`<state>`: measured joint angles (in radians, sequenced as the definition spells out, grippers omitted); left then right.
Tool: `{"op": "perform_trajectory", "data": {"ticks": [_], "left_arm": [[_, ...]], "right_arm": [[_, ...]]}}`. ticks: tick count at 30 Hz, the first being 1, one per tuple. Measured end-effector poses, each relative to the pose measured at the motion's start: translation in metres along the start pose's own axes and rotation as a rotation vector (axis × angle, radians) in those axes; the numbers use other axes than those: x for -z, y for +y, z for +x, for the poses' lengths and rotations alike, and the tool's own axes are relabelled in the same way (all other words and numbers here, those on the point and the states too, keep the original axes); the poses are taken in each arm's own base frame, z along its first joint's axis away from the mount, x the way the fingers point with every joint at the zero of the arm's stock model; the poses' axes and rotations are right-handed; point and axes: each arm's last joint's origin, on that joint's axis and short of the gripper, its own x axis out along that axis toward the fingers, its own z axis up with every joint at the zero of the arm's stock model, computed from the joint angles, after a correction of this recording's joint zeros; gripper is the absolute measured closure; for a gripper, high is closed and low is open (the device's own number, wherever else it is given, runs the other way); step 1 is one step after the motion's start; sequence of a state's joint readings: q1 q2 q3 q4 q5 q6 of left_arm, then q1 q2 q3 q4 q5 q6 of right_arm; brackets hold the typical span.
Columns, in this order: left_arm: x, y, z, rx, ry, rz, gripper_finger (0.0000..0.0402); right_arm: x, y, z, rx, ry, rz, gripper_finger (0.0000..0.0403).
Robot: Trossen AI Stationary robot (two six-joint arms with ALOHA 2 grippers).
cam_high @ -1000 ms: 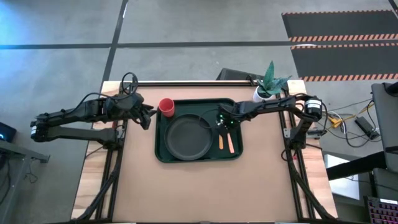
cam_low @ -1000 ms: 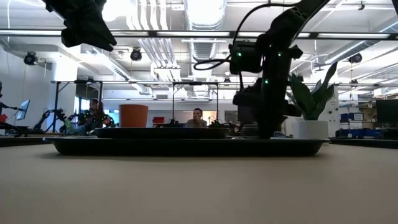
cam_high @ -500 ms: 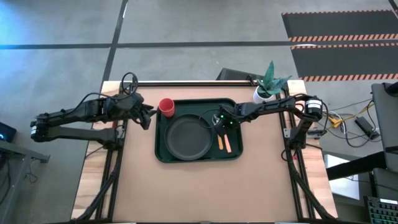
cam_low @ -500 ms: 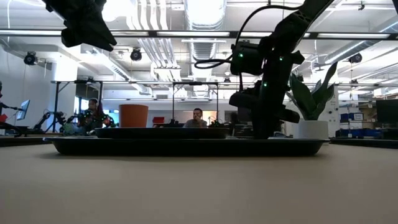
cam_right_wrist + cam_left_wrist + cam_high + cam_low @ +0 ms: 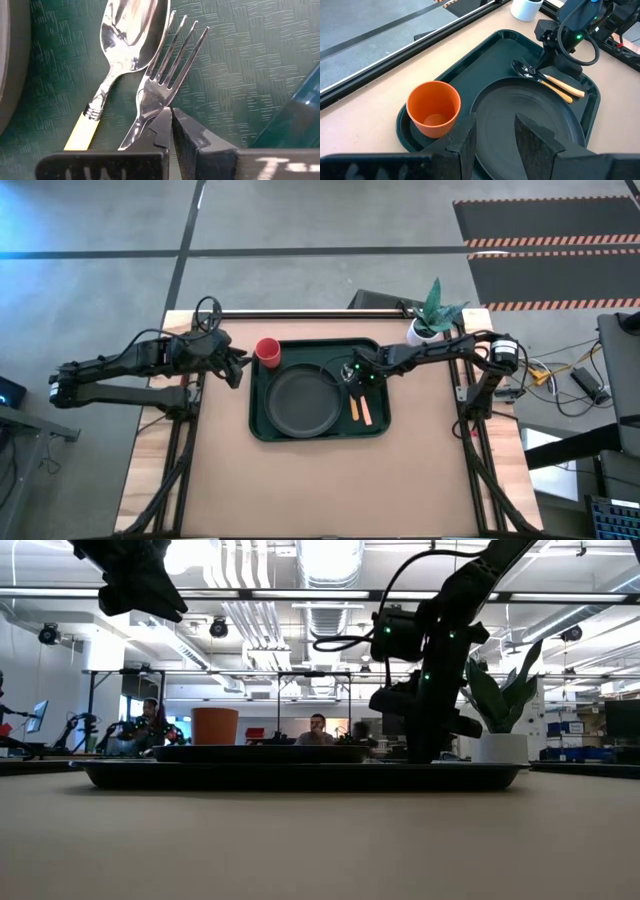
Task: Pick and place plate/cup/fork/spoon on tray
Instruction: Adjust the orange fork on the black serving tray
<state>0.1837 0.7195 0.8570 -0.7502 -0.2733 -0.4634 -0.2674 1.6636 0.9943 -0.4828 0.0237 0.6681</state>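
Observation:
The dark green tray lies mid-table. On it rest the dark plate, the red cup in its far left corner, and, right of the plate, the spoon and the fork side by side, orange handles toward the near edge. My right gripper is shut, low over the fork's neck, which runs out of sight under one fingertip. I cannot tell whether it touches the fork. My left gripper is open and empty, raised left of the tray.
A white pot with a green plant stands at the table's far right, just behind my right arm. People sit in the room beyond the table. Bare tabletop spreads between the tray and the near edge.
My right gripper has shifted a little toward the table's left over the fork and spoon and has turned slightly. The fork's and spoon's handles now lie a little further toward the plate than a second ago.

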Motion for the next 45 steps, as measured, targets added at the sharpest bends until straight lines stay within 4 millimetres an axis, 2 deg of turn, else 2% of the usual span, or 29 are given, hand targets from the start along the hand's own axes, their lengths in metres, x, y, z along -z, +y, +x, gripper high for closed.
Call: {"op": "perform_trajectory", "data": {"ticks": [18,29,40,45], "left_arm": [[0.0,0.0,0.0,0.0,0.0,0.0,0.0288],[0.0,0.0,0.0,0.0,0.0,0.0,0.0288],[0.0,0.0,0.0,0.0,0.0,0.0,0.0288],[0.0,0.0,0.0,0.0,-0.001,-0.001,0.0288]], "right_arm": [[-0.001,-0.001,-0.003,-0.049,0.03,-0.006,0.0394],[-0.005,0.0,-0.033,-0.13,-0.04,-0.013,0.0394],[-0.009,0.005,-0.009,-0.136,-0.046,-0.015,0.0394],[-0.009,0.005,-0.004,-0.129,-0.036,-0.015,0.0394]]}}
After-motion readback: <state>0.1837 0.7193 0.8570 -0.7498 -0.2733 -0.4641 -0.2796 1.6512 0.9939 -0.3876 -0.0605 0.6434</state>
